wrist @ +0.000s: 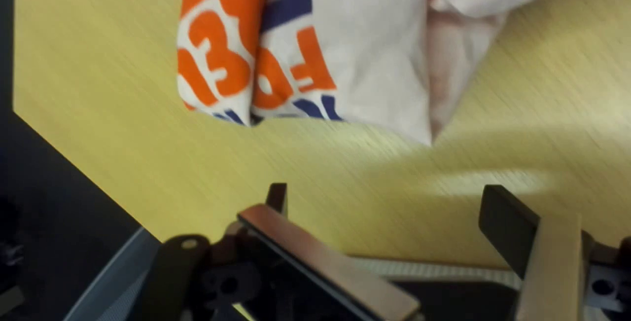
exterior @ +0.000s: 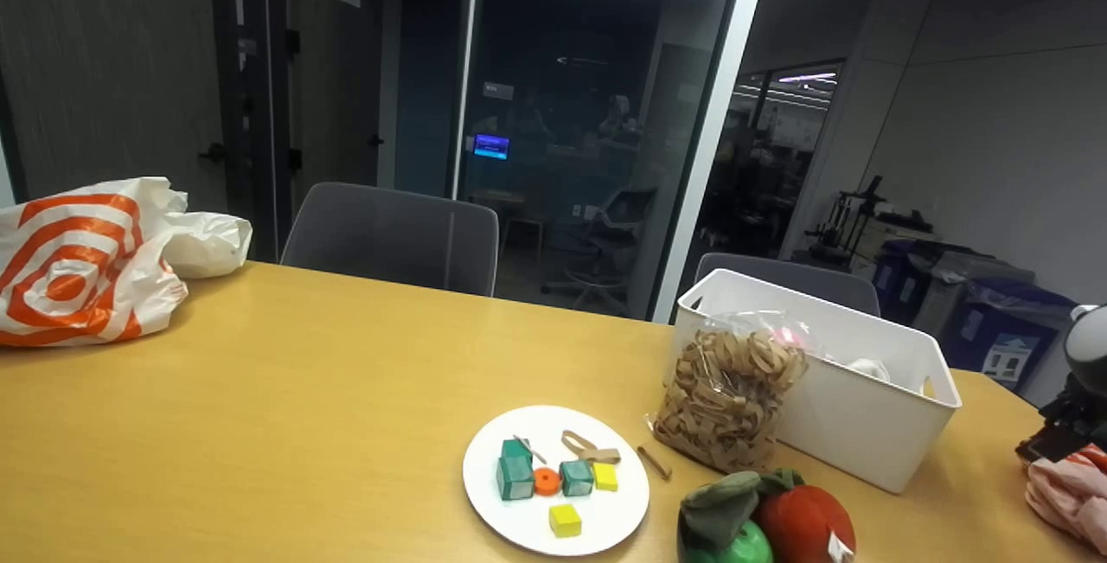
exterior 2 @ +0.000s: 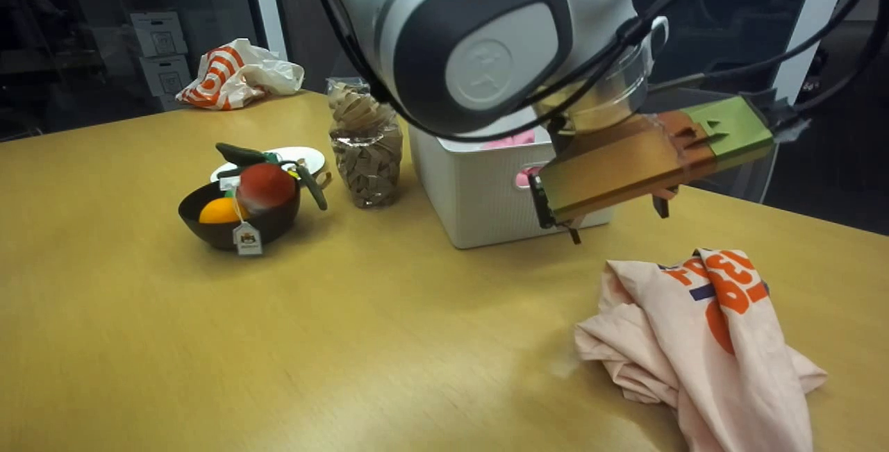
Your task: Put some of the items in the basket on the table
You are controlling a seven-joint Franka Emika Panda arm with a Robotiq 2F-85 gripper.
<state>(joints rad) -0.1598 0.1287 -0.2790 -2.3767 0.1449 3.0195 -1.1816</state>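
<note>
The clear bag of tan pieces [exterior: 731,403] stands upright on the table [exterior: 303,390], close beside the white basket [exterior: 865,425]. In an exterior view a red round object [exterior 2: 265,187] rests in a dark bowl. Something pink and something white show inside the basket [exterior 2: 479,202]; what they are I cannot tell. My gripper [exterior 2: 618,221] hangs above the table at the basket's end, tilted, jaws wide apart. In the wrist view the gripper [wrist: 388,207] is open with nothing between its fingers, and a ribbed strip of the basket [wrist: 443,267] shows below.
A crumpled pink cloth [exterior 2: 687,341] with orange lettering lies near the gripper. The dark bowl [exterior 2: 278,226] also holds an orange fruit [exterior 2: 219,211] and a green ball [exterior: 745,547]. A white plate [exterior: 486,468] carries small coloured pieces. An orange-and-white bag [exterior: 95,260] sits far off.
</note>
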